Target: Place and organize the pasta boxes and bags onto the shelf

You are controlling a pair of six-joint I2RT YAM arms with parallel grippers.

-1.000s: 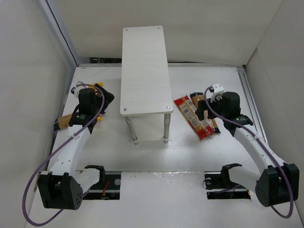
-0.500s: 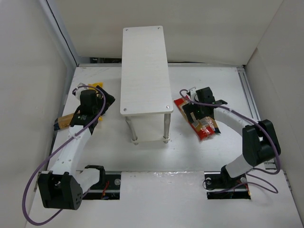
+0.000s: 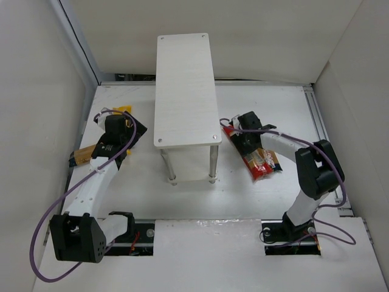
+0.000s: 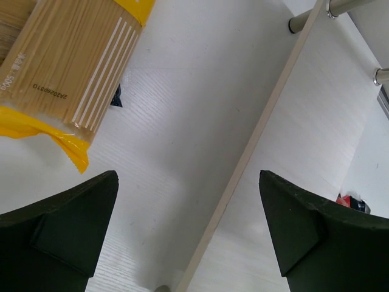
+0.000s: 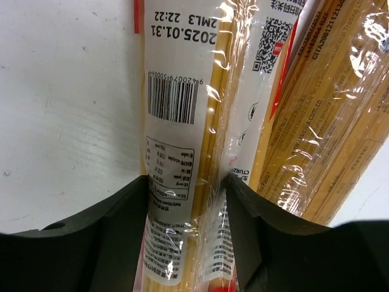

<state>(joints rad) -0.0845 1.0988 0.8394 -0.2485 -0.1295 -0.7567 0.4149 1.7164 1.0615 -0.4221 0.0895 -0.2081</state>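
Clamping red pack (image 5: pixel 173 121), right gripper (image 5: pixel 185 198) sits beside shelf (image 3: pixel 185 85)

The left arm (image 3: pixel 91 188) and the right arm (image 3: pixel 284 143) have smooth white shells and chunky black joint blocks. A thin purple cable (image 3: pixel 42 226) loops loosely alongside each arm. The fingers (image 4: pixel 61 219) are matte black, blunt wedges.

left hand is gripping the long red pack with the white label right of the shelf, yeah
No, the right hand grips the long red white-labelled spaghetti pack right of the whitish two-level shelf; the right wrist view shows it. The left hand is open, holding nothing.
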